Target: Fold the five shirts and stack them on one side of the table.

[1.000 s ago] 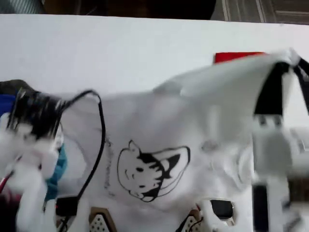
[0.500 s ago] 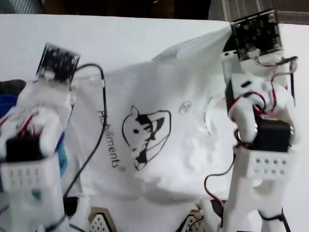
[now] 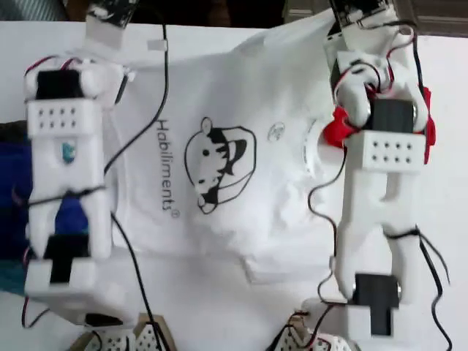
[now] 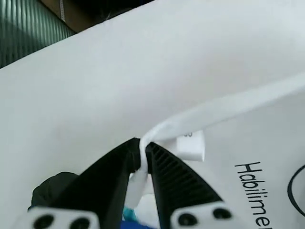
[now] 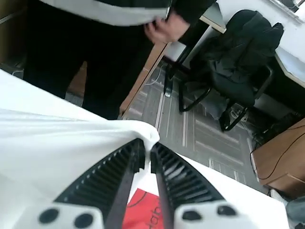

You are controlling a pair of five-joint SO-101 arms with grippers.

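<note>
White fabric shirt w/ black cartoon print (image 3: 241, 205) lies spread print-up across the middle of the white tabletop (image 3: 219, 307), between the two arms. Its near hem rests flat on the tabletop. Far edge is picked up at both corners.

Hard to see: in the high view both held corners sit under the wrist camera boards, so the grip itself is hidden there. Shirt's left side is covered by the left arm and its right sleeve area by the right arm. A red cloth (image 3: 333, 131) shows only as scraps around the right arm, shape not clear; in the right wrist view it lies just below the tool (image 5: 143, 210). Blue fabric (image 3: 11, 190) and a dark garment (image 3: 11, 131) are cut off at the tabletop's left edge, partly under the left arm; can't tell what they are.

Left tool (image 4: 142, 143): jaws narrow, pinched on a fold of the shirt's edge, beside the small white neck label (image 4: 190, 145); the edge rises off the tabletop to the tool. Right tool (image 5: 147, 143): jaws nearly closed, clamping the shirt's other far corner, fabric draping away from it.

Both arms are stretched fwd toward the tabletop's far edge, roughly parallel, one each side of the print.
</note>
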